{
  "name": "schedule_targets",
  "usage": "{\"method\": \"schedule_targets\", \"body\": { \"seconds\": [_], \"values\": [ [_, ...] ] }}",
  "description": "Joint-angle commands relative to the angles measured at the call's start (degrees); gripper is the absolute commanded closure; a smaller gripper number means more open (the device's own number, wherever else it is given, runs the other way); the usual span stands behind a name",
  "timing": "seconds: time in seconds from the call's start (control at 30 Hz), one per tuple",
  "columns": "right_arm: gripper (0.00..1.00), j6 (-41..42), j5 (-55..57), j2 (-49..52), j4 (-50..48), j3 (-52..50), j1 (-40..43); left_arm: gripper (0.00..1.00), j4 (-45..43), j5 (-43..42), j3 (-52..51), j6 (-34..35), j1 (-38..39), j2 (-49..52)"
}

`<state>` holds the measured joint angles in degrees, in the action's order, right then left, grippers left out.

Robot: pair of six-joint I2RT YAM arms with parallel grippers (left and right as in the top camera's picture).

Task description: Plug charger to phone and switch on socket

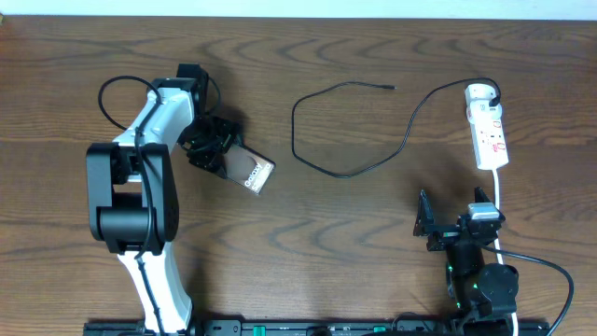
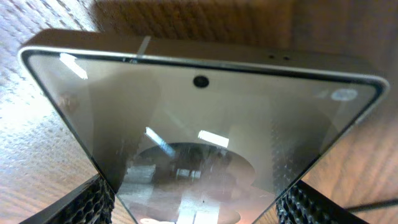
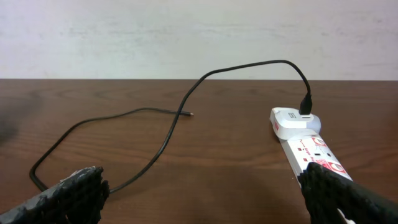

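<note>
Your left gripper (image 1: pixel 222 155) squeezes the one flat grey phone (image 1: pixel 252 174) between its fingers (image 2: pixel 93 202) on the left; your right gripper (image 3: pixel 202 196) gapes empty near one black charger cable (image 1: pixel 343 175) and one white socket strip (image 1: pixel 488 131).

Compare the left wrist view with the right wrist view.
Only left wrist: the phone, screen toward the camera, gripped by the left gripper. Only right wrist: the charger cable, tip lying free, the white power strip with a plugged-in adapter, a pale wall, the open right gripper. Both: wooden table.
</note>
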<state>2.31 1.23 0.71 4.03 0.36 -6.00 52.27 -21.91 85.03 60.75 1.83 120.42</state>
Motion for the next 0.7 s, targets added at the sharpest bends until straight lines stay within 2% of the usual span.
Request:
{"method": "schedule_targets", "body": {
  "seconds": [0.0, 0.67],
  "values": [
    [0.01, -0.7, -0.1, -0.2, 0.2, 0.0, 0.3, 0.54, 0.6, 2.5, 1.2, -1.8, -0.1, -4.1],
    [0.01, -0.7, -0.1, -0.2, 0.2, 0.0, 0.3, 0.53, 2.6, 22.1, 1.3, -5.2, 3.8, -4.4]
  ]
}}
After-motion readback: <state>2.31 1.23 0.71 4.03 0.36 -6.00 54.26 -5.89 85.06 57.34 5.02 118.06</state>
